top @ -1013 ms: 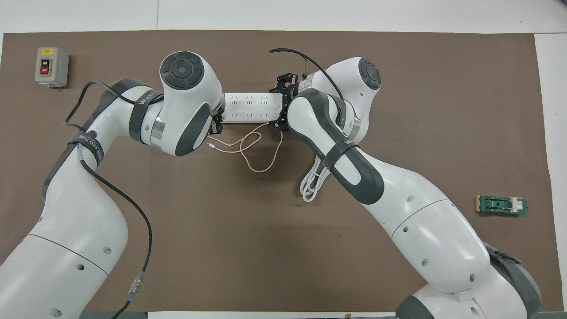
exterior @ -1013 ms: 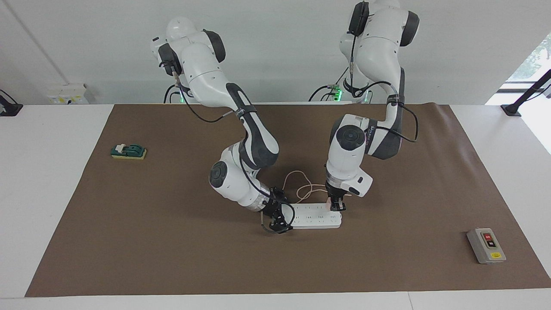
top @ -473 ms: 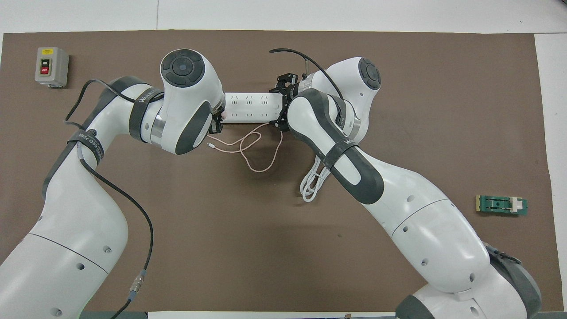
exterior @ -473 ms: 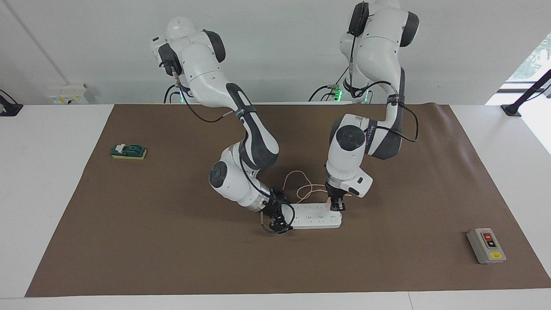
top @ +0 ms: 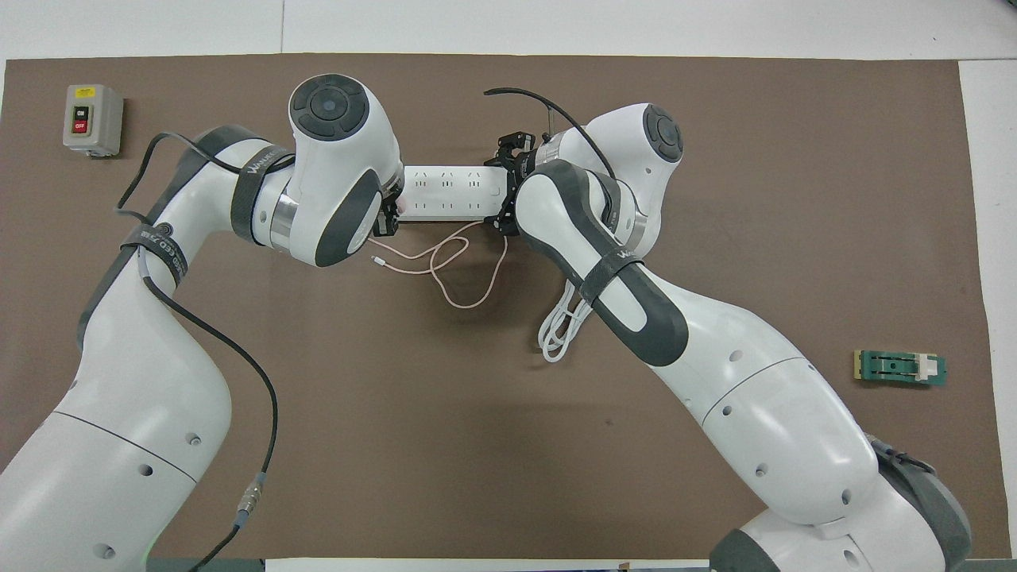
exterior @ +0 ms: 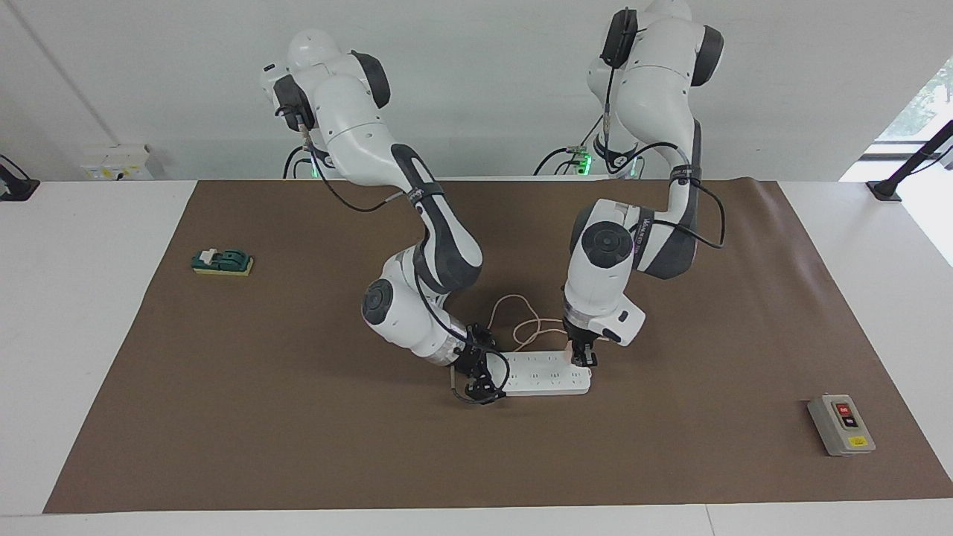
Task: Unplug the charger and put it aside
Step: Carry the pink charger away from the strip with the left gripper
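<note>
the charger (exterior: pixel 572 348) sits at the end of the white power strip (exterior: pixel 543 374) toward the left arm's end of the table, a small pale pink block between the fingers of the left gripper (exterior: pixel 583 360), which appear clamped on it, though the wrist hides most of the contact. its thin pink cable (top: pixel 453 262) loops over the mat on the side of the strip nearer the robots. since a second ago the left arm's wrist has risen slightly and its elbow shifted, while the charger looks no farther from the strip. the right gripper (exterior: pixel 480 376) has stayed at the strip's other end, its jaws closed across the body. the strip's thick white cord (top: pixel 560 330) lies coiled nearer the robots. a brown mat (exterior: pixel 298 417) covers the white table (exterior: pixel 74 313); a grey switch box (exterior: pixel 841 424) and a green device (exterior: pixel 222 261) rest near opposite ends. a white wall stands above the arms' bases.
</note>
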`<state>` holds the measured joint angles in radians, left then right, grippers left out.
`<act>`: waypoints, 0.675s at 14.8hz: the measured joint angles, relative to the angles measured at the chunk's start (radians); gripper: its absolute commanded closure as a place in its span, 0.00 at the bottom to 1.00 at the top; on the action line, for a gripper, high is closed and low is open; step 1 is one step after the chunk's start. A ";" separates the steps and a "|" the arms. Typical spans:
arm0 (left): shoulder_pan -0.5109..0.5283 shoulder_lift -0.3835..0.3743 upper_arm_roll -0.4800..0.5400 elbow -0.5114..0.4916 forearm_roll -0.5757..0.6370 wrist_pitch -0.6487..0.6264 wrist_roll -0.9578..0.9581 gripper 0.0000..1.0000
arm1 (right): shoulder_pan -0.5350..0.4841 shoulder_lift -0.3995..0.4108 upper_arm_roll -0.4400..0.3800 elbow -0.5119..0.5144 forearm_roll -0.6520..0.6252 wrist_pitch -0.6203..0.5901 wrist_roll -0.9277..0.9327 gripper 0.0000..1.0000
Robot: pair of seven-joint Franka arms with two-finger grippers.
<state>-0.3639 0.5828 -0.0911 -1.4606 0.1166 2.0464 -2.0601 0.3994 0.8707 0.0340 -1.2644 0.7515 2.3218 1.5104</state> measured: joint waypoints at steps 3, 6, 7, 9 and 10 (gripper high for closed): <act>0.024 -0.045 0.007 0.022 -0.003 -0.095 0.030 1.00 | 0.000 0.000 0.000 0.000 0.000 0.000 0.000 0.04; 0.053 -0.088 0.008 0.022 -0.009 -0.135 0.085 1.00 | 0.000 0.000 0.000 0.000 0.000 0.000 0.000 0.04; 0.059 -0.099 0.009 0.021 -0.016 -0.148 0.117 1.00 | 0.000 0.000 0.000 0.000 0.000 0.000 0.000 0.04; 0.090 -0.125 0.011 0.021 -0.036 -0.195 0.205 1.00 | 0.000 0.000 0.000 0.000 0.000 0.001 0.000 0.04; 0.115 -0.141 0.012 0.020 -0.048 -0.222 0.262 1.00 | 0.000 0.000 0.000 0.000 0.000 0.001 0.000 0.03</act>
<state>-0.2493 0.4422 -0.0790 -1.4403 0.0681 1.8242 -1.7986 0.3994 0.8706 0.0340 -1.2644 0.7516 2.3225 1.5105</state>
